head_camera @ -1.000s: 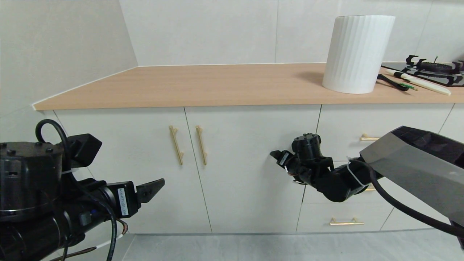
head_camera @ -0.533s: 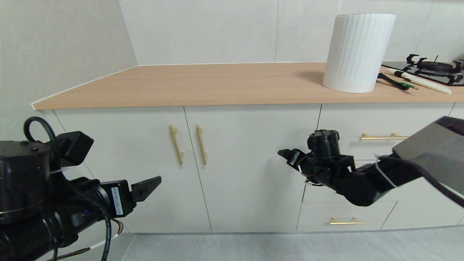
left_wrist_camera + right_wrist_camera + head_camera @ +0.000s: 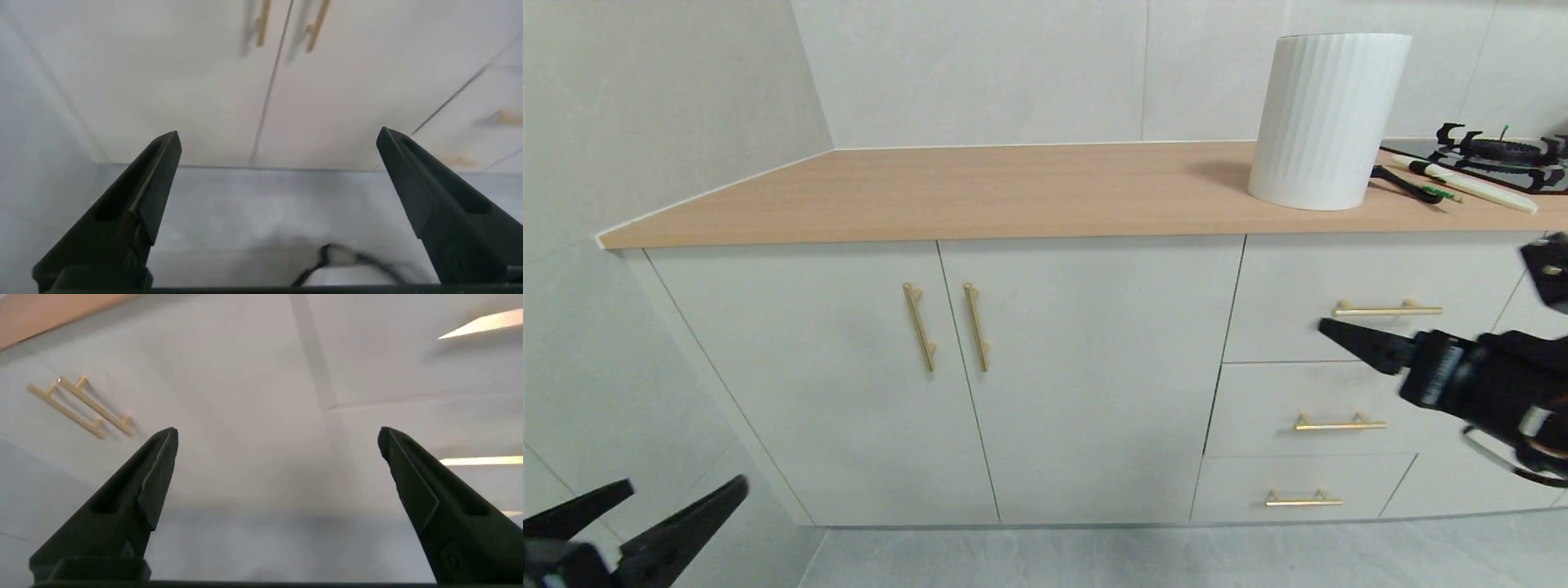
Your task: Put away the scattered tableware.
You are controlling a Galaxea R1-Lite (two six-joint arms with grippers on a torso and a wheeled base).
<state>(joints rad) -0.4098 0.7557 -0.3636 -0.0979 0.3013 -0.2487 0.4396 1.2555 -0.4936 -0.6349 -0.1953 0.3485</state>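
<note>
On the wooden countertop (image 3: 980, 192) at the far right lie a black utensil with a green tip (image 3: 1414, 188) and a long cream-white utensil (image 3: 1470, 185). They sit just right of a tall white ribbed container (image 3: 1327, 122). My left gripper (image 3: 686, 486) is low at the bottom left, open and holding nothing, facing the floor and the cabinet doors (image 3: 278, 137). Below the counter, in front of the drawers, my right gripper (image 3: 1364, 343) is also open and holds nothing (image 3: 278, 434).
A black stove burner (image 3: 1503, 151) sits at the counter's far right end. Two cabinet doors with vertical gold handles (image 3: 947, 327) fill the middle. Three drawers with gold handles (image 3: 1387, 309) stack on the right. A tiled wall closes off the left side.
The left arm has moved to the bottom left corner. The right arm has swung from the cabinet doors to the right, now in front of the drawers.
</note>
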